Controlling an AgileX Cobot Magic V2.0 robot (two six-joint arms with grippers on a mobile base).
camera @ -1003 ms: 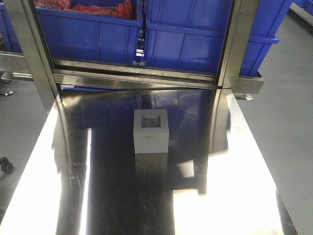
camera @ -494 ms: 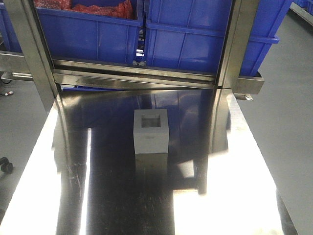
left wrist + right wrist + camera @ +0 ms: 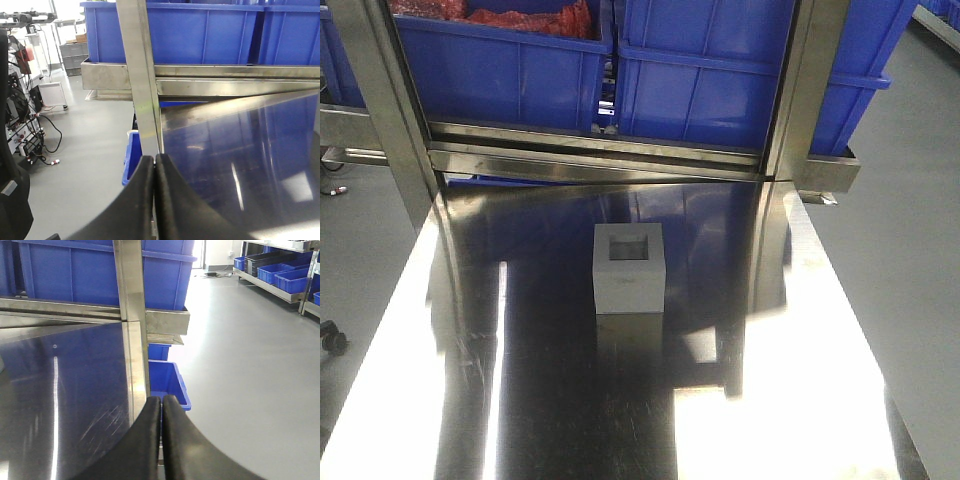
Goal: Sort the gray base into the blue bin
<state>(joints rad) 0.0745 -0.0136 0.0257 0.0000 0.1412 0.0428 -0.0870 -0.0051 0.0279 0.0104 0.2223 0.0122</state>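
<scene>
Both are clenched empty: left claw (image 3: 154,160), right claw (image 3: 161,401). The gray base (image 3: 629,272) stands on the table (image 3: 560,410), apart from the blue bin (image 3: 710,90).

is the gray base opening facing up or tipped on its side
Facing up: the gray base rests flat on the steel table, square recess on its top face.

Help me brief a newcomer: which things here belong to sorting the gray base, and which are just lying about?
Job: gray base; blue bin on the shelf; left gripper; right gripper.
Lying about: red items; floor bin; cables.
</scene>
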